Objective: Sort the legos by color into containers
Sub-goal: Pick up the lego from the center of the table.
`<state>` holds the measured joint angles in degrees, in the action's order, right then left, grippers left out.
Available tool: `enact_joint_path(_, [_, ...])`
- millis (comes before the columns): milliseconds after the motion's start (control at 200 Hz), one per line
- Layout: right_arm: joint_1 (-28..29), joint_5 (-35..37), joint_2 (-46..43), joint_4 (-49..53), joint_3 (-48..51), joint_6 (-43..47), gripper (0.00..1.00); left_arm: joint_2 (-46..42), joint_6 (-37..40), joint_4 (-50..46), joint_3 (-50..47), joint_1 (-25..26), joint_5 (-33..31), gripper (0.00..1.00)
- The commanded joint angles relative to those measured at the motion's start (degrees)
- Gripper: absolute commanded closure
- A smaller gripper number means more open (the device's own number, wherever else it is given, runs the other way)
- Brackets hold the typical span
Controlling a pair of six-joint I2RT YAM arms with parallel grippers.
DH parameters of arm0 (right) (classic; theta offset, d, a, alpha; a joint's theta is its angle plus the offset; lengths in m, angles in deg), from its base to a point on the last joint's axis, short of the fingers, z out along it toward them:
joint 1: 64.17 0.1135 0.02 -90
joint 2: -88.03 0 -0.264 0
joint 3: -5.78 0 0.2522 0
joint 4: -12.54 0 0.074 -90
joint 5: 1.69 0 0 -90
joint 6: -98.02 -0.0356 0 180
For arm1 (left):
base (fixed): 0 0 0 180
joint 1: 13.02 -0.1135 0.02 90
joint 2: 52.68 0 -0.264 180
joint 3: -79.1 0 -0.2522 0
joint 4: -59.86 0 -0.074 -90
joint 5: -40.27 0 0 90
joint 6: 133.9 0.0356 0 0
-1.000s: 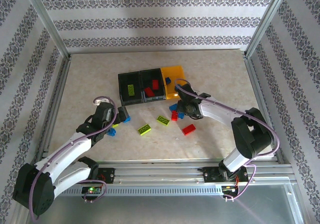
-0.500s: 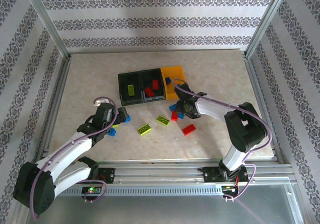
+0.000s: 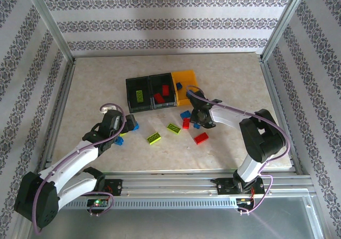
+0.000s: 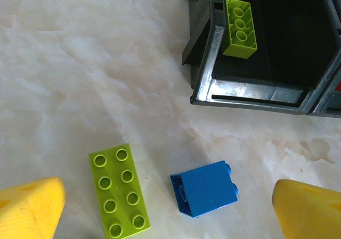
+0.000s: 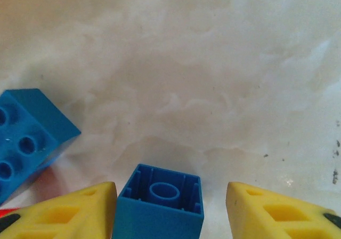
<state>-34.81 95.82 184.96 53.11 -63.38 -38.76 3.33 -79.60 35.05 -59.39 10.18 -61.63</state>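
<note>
We log: right gripper (image 5: 170, 192) now shifted back from containers (image 3: 143, 110), spread astride upturned blue brick (image 5: 160, 209). Left gripper (image 4: 168, 196) spread over lime brick (image 4: 120, 191). Containers partly filled; about eight legos (image 3: 173, 128) loose before them.

The right gripper (image 5: 170, 192) hangs close over a pale, marbled counter (image 5: 213, 79), its two yellow fingertips (image 5: 69, 212) spread apart. Between them sits a small blue brick (image 5: 160, 202), its hollow underside facing the camera. The brick lies against the fingertip at the view's left, with a gap to the other. A larger blue studded brick (image 5: 26, 143) lies at the left edge, something red and blurred (image 5: 45, 184) just below it.
</note>
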Motion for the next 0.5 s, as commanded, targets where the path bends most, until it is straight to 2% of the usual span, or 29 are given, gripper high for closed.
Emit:
enact_joint_path(0, [-0.19, -1.06, -0.89, 1.32, 0.90, -1.17, 0.43, 0.15, -0.99, 1.69, -0.34, 0.53, -0.58, 0.00])
enact_joint_path(190, [-0.13, -1.76, 1.17, 0.80, 0.51, -0.97, 0.48, 0.50, -1.12, 1.98, -0.16, 0.53, -0.41, 0.00])
enact_joint_path(495, [0.16, -2.66, 3.53, 0.12, -0.48, -0.59, 0.66, 0.73, -1.30, 2.00, 0.10, 0.53, -0.71, 0.00])
